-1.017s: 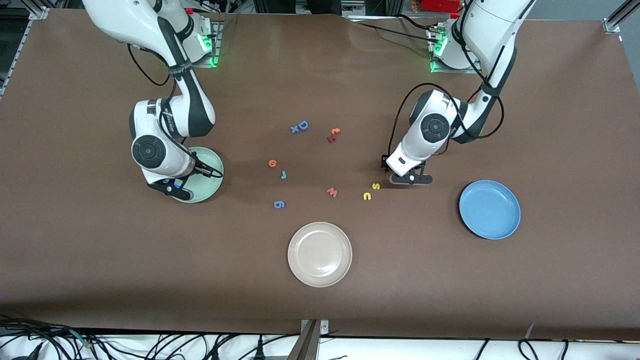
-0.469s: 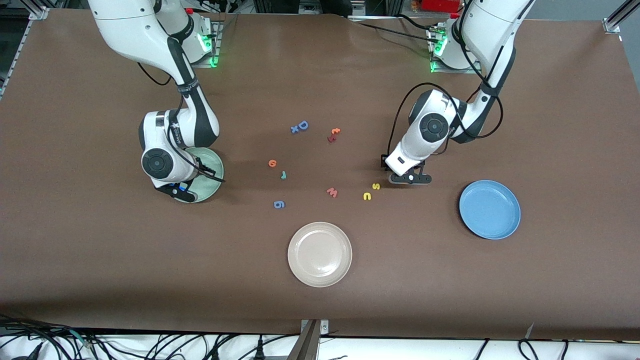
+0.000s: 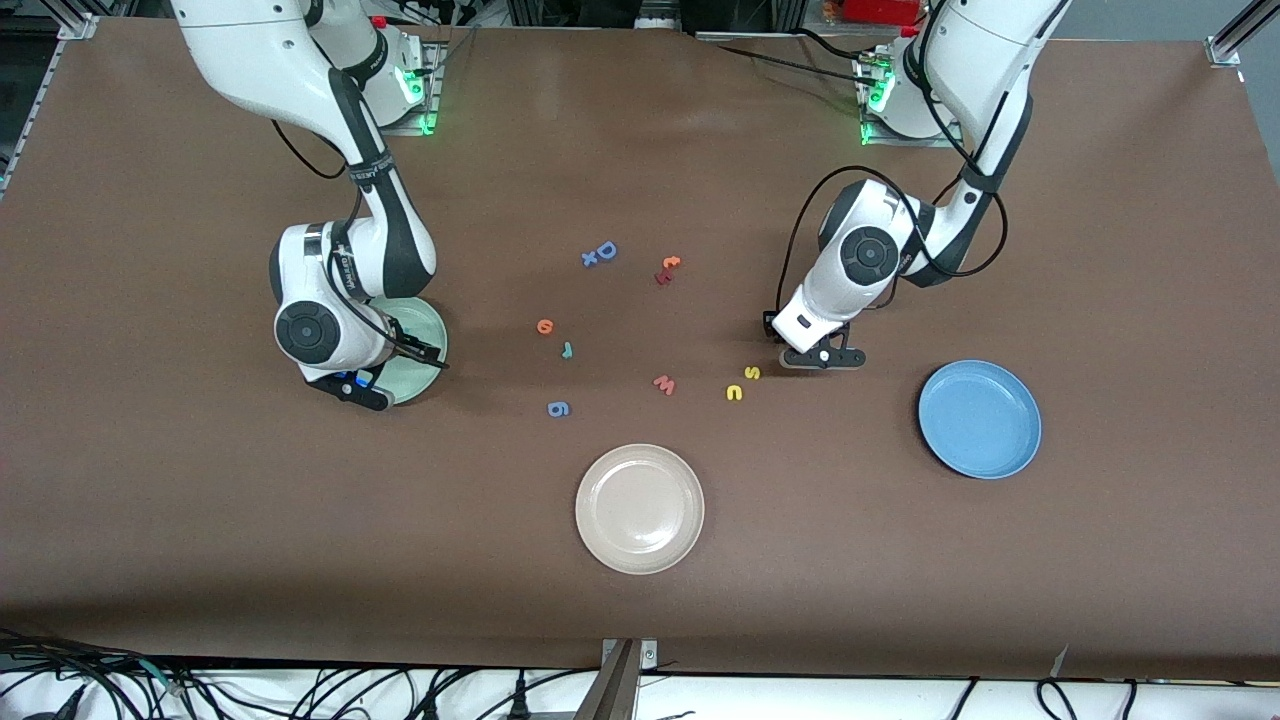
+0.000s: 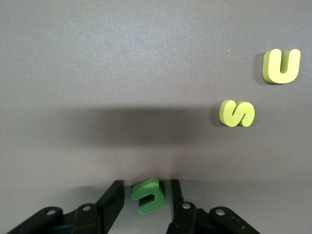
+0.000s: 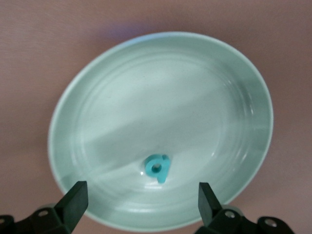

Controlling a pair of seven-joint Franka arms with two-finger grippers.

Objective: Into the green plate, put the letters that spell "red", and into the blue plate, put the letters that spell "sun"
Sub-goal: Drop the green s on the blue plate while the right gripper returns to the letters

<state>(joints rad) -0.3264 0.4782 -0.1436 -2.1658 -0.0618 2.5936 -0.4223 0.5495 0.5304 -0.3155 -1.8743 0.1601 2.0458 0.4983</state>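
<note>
Now the right pincer [image 5: 141, 202] hangs low over the green plate [image 3: 425, 325], its fingers [image 5: 73, 200] spread wide and empty; the plate sits toward the right arm's end of the tabletop [image 3: 200, 520]. One teal "d" [image 5: 157, 167] lies flat in the plate, just off its middle, directly under the open gap and touching neither finger.

Loose letters lie around the middle of the tabletop, well apart from all three plates. Nearest the green plate are one orange "e" [image 3: 545, 326] and, just beside it and a little nearer the front camera, one teal "r" [image 3: 567, 350]. One blue "g" [image 3: 559, 408] lies nearer the camera still. Toward the bases sit one blue capital "D" [image 3: 606, 250] with a small blue "x" [image 3: 589, 259] touching it, and a small orange and dark red pair [image 3: 667, 269] too small to read. One pinkish-red "w" [image 3: 665, 384] lies above the one cream plate [image 3: 639, 508], which is closest to the tabletop's front edge.

Next come one yellow "n" [image 3: 734, 393] and one yellow "s" [image 3: 752, 373], close together.

Just beside them, the left pincer [image 4: 143, 200] is down at the tabletop, its fingers half closed around one dark green "u" [image 4: 146, 195], which stands between them with narrow gaps on either side. One blue plate [image 3: 979, 418] rests toward the left arm's end.
</note>
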